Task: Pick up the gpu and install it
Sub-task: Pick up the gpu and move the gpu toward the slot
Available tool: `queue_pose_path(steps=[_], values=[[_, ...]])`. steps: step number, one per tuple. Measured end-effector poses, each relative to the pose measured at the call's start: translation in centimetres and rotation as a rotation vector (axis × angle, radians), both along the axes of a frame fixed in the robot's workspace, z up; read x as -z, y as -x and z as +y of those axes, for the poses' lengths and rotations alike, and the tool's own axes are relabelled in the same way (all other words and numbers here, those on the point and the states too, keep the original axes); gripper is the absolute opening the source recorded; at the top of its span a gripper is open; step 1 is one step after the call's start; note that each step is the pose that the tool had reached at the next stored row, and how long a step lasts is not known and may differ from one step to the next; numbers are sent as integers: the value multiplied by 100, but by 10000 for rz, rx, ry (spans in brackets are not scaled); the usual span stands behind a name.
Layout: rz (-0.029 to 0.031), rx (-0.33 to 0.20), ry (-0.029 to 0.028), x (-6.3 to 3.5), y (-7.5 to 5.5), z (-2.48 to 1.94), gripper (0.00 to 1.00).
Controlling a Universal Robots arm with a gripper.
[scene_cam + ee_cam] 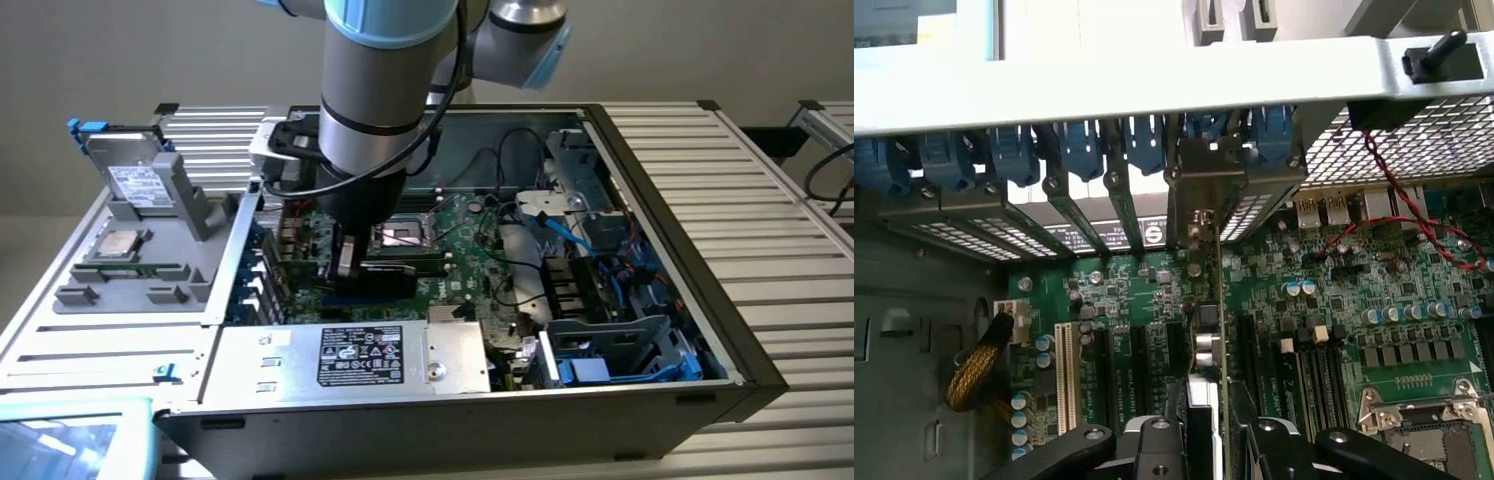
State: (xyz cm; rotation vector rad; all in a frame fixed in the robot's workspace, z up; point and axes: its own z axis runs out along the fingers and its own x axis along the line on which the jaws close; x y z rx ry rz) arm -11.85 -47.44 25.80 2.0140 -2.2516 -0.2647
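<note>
Silver ribbed metal table [747, 170] carries the open grey computer case [441, 425], with a pale wall behind. Nearest the exterior camera sits a silver power-supply box with a black label [360, 358]. Past it is the large green motherboard [461, 245], and the grey-and-blue arm [380, 90] reaches down into the case. At the exterior view's left there's a grey moulded tray [134, 290]. The wrist view adds the black two-finger gripper [1209, 445], closed partway onto the gpu [1206, 320]. That thin green card stands edge-on and upright over the board's slots, its metal bracket up among the blue latches [1079, 150]. Seated or not, hard to say.
</note>
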Motion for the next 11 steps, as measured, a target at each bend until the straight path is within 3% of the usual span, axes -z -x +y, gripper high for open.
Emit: queue_pose_path(steps=[8, 9, 11], values=[[48, -1, -8, 1, -34, -2, 28], [56, -1, -20, 0, -35, -2, 28], [122, -3, -122, 1, -44, -7, 28]])
